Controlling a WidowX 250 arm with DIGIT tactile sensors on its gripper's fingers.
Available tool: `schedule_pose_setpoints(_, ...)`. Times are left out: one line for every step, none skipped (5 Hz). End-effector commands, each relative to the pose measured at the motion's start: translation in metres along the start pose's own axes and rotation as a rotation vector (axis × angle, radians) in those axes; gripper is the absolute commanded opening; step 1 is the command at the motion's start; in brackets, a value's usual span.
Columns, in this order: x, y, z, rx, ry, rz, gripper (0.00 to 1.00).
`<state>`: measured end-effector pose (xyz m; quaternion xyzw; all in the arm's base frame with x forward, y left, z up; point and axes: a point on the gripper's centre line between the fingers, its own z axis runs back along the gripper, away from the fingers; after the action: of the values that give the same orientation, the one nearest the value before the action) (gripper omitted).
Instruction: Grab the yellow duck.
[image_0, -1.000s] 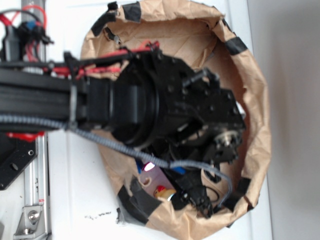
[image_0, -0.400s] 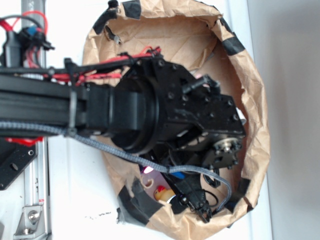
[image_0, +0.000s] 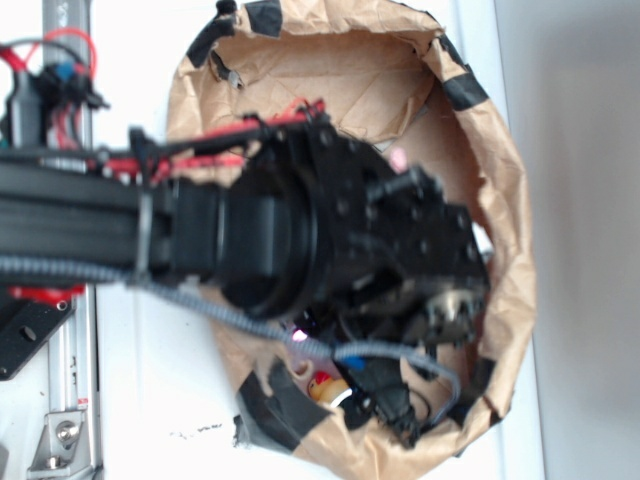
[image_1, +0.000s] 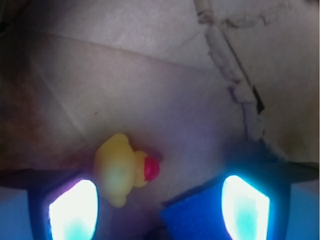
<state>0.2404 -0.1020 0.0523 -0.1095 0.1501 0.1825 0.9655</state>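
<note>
as the arm has sunk a little deeper into the paper-lined basket (image_0: 515, 290) over the last second, the pincer (image_1: 160, 210) hangs spread just above the floor. the yellow duck (image_1: 120, 169) lies on the brown paper against the inner side of the finger (image_1: 70, 210) at the wrist view's left, off-centre in the gap, not yet held. closing looks near, after a small sideways nudge.

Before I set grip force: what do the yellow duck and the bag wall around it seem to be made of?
The yellow duck looks like smooth moulded rubber or soft plastic: rounded, seamless, evenly yellow with a red beak; the blur leaves it open. The bag wall is creased brown paper, matte, its rim patched with black tape. The gripper is open around the duck.
</note>
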Motion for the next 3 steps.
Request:
schedule_pose_setpoints(-0.010, -0.017, 0.011, 0.026, -0.042, -0.152, 1.00)
schedule_pose_setpoints(-0.014, -0.003, 0.013, 0.060, -0.132, -0.127, 1.00)
schedule_pose_setpoints(-0.016, 0.013, 0.016, 0.067, -0.197, -0.123, 1.00)
